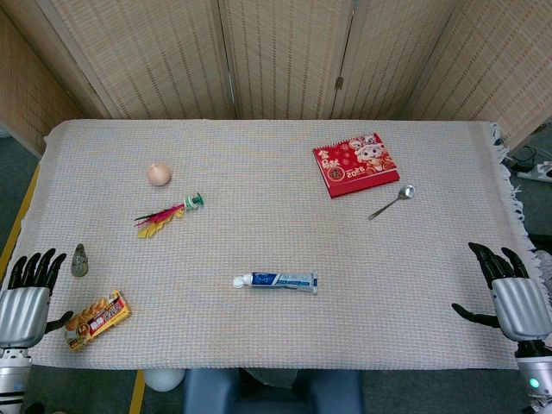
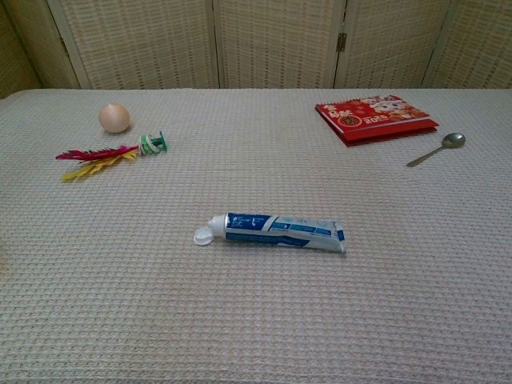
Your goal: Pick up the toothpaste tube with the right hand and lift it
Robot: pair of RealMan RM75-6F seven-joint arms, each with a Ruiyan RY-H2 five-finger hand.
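Observation:
The toothpaste tube (image 1: pixel 276 281) (image 2: pixel 274 230), blue and white with a white cap at its left end, lies flat near the table's front middle. My right hand (image 1: pixel 507 287) hovers at the table's right front edge, well to the right of the tube, fingers spread and holding nothing. At the left front edge my left hand (image 1: pixel 28 291) is likewise spread and empty. Neither hand appears in the chest view.
A red booklet (image 1: pixel 354 164) and a spoon (image 1: pixel 392 202) lie at the back right. An egg (image 1: pixel 159 173) and a feathered shuttlecock (image 1: pixel 168 214) lie at the back left. A snack packet (image 1: pixel 97 319) and a small grey object (image 1: pixel 79 260) sit near my left hand.

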